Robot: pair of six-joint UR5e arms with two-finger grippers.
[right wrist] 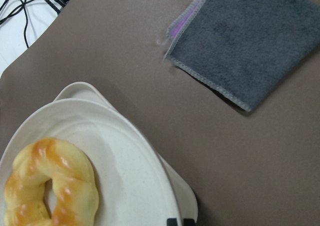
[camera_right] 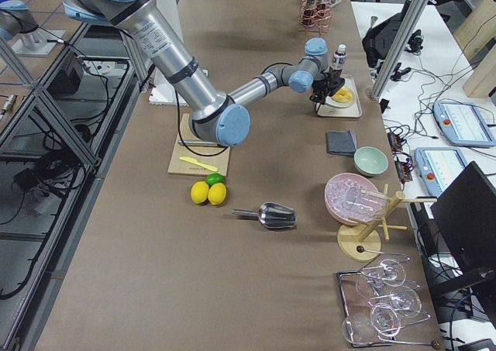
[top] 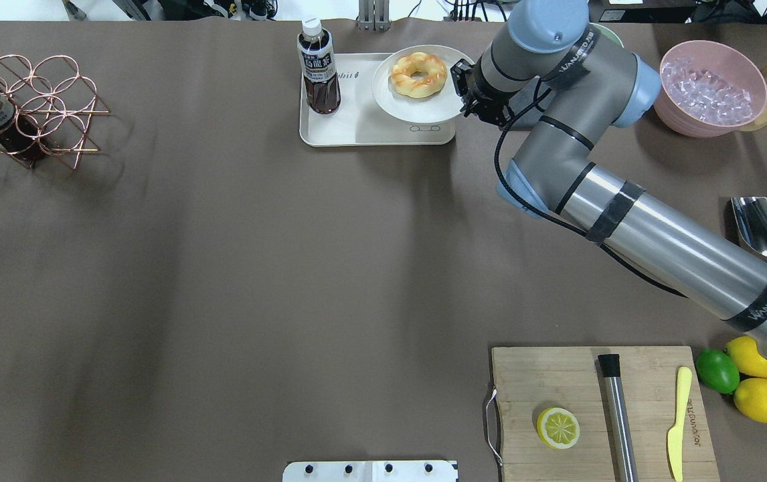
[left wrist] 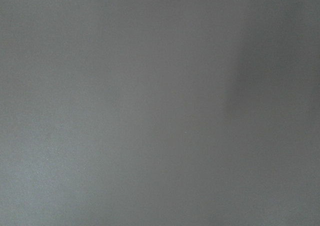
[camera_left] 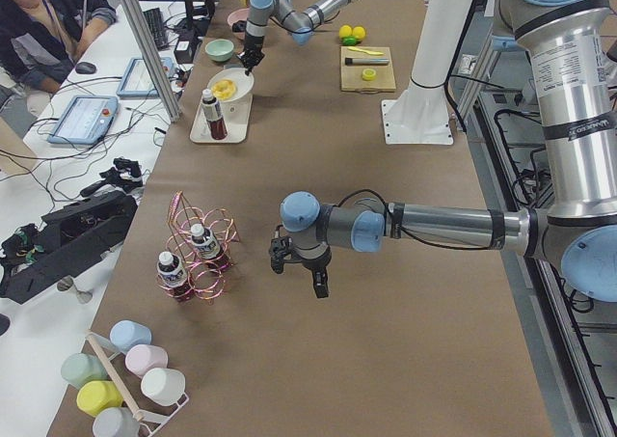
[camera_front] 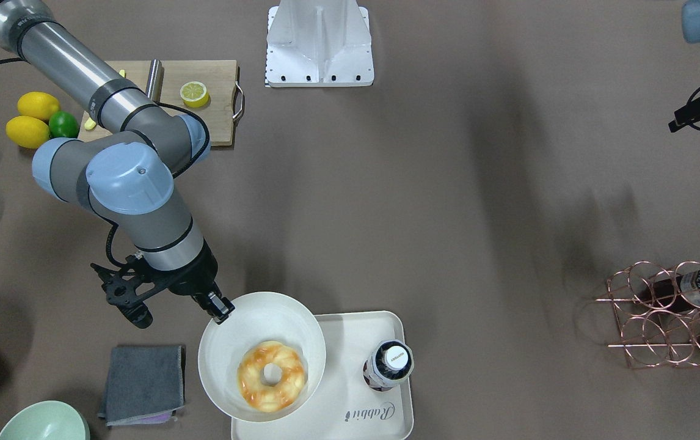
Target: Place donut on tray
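The donut [camera_front: 270, 374] is a glossy golden ring and lies on a round off-white plate [camera_front: 252, 318]. The plate is over one end of the cream tray [camera_front: 356, 342] and overhangs its edge. I cannot tell whether the plate rests on the tray. My right gripper [camera_front: 220, 308] is shut on the plate's rim. The right wrist view shows the donut [right wrist: 50, 186], the plate [right wrist: 125, 156] and the tray corner under it. My left gripper [camera_left: 307, 273] hangs above the bare table near a copper rack; I cannot tell if it is open.
A dark tea bottle [camera_front: 388, 365] stands on the tray beside the plate. A grey cloth [camera_front: 142, 384], a green bowl [camera_front: 44, 421] and a pink ice bowl [top: 711, 87] lie near the right arm. A cutting board [top: 598, 402] holds a lemon half. The copper rack [camera_front: 674, 311] holds bottles.
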